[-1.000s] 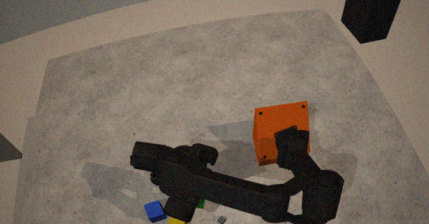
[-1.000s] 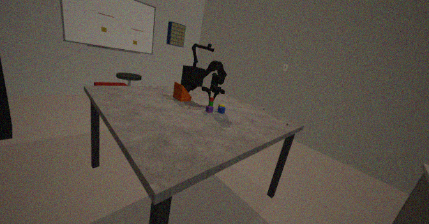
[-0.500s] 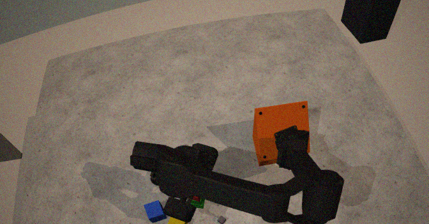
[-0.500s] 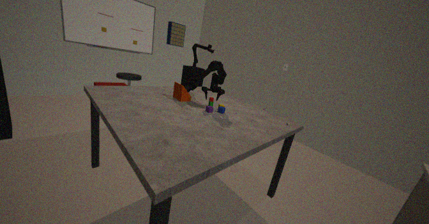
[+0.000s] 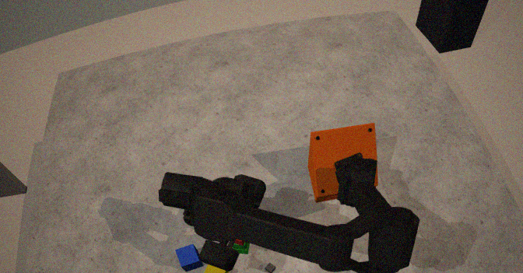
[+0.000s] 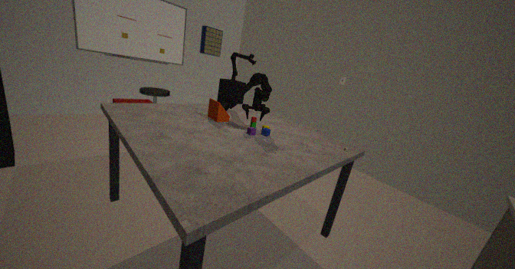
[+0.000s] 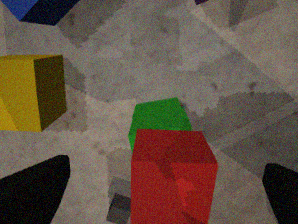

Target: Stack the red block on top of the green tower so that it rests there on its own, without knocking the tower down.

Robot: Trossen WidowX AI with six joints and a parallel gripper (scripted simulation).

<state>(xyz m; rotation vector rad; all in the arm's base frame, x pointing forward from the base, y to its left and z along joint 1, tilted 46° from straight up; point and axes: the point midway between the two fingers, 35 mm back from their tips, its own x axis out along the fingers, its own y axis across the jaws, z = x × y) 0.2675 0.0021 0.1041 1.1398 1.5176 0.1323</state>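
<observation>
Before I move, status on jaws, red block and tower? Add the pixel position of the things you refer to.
Jaws (image 6: 255,118) open, one either side of red block (image 6: 254,119) (image 7: 172,187). Block atop green tower (image 6: 253,125) (image 7: 161,117), tower upright. Nothing seen between block and jaws.
</observation>
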